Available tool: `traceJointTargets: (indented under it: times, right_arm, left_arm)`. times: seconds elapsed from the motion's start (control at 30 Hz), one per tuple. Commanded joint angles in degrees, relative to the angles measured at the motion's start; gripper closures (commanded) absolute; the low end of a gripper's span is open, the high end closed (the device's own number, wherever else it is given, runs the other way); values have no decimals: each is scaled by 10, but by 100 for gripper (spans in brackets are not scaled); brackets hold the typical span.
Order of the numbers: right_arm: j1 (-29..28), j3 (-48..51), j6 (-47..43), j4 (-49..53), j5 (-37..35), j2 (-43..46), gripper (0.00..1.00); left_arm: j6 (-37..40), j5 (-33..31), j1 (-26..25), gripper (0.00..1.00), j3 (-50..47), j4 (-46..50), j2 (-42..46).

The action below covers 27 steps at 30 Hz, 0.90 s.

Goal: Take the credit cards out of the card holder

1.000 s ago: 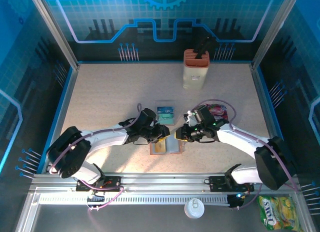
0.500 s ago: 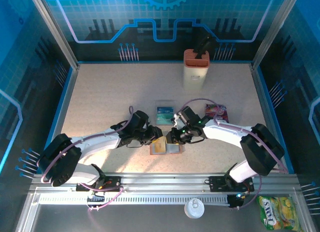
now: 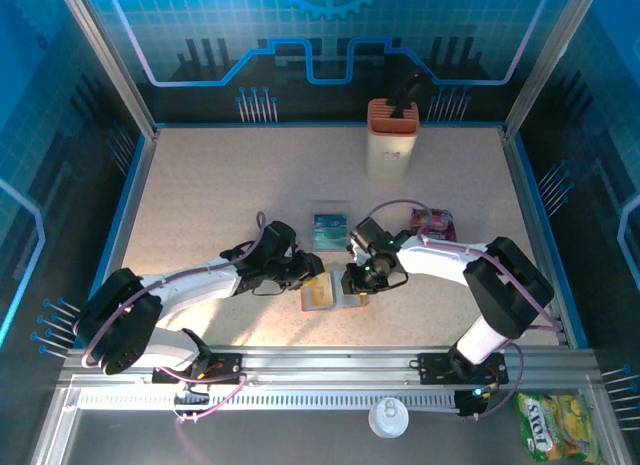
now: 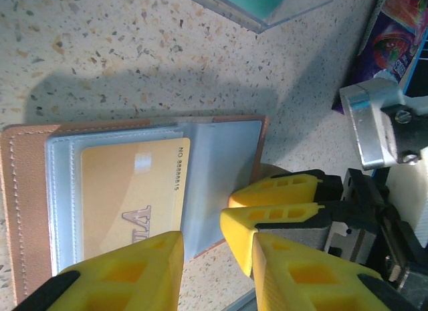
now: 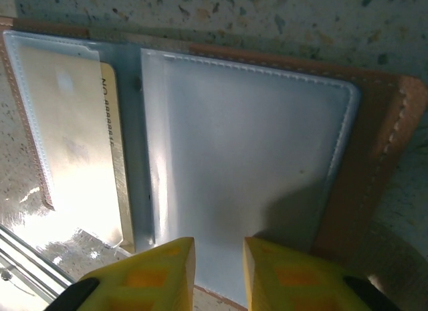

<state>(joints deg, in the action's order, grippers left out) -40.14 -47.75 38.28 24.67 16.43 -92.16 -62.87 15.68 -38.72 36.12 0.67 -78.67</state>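
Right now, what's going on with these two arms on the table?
Both arms are bent in over the card holder, which lies open on the table. The left gripper hangs over one edge of it with its jaws partly open. The right gripper sits at the edge of the empty clear pocket; whether it pinches that pocket is unclear. An orange-tan card sits in the other pocket, not yet out. Some teal cards lie on the table just behind.
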Motion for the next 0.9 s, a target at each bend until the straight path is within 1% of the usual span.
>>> traceJointTargets:
  times: [0.0,0.17,0.23,0.33,0.43,0.5,0.6,0.73,0.87]
  right_arm:
    - [-7,-16,-5,13,3,11,73]
    - [-9,-9,17,-42,59,21,73]
    - [-10,-10,24,-54,71,17,73]
    - [-12,-13,30,-66,81,8,73]
    - [-12,-13,38,-85,95,2,73]
    - [-12,-13,44,-100,105,-1,74]
    - [-12,-15,50,-113,111,-5,74]
    - [-12,-20,50,-114,113,-13,74]
    - [-12,-20,51,-113,111,-14,74]
  left_arm:
    - [13,-5,6,66,-11,20,12]
    - [16,-6,6,67,-11,23,13]
    - [19,-7,7,68,-11,29,14]
    - [29,-16,7,73,-7,55,13]
    - [37,-23,6,81,-8,74,12]
    - [37,-23,6,86,-15,73,9]
    - [27,-12,6,94,-30,47,-4]
    - [9,5,6,98,-48,1,-26]
    - [12,5,5,100,-47,-1,-39]
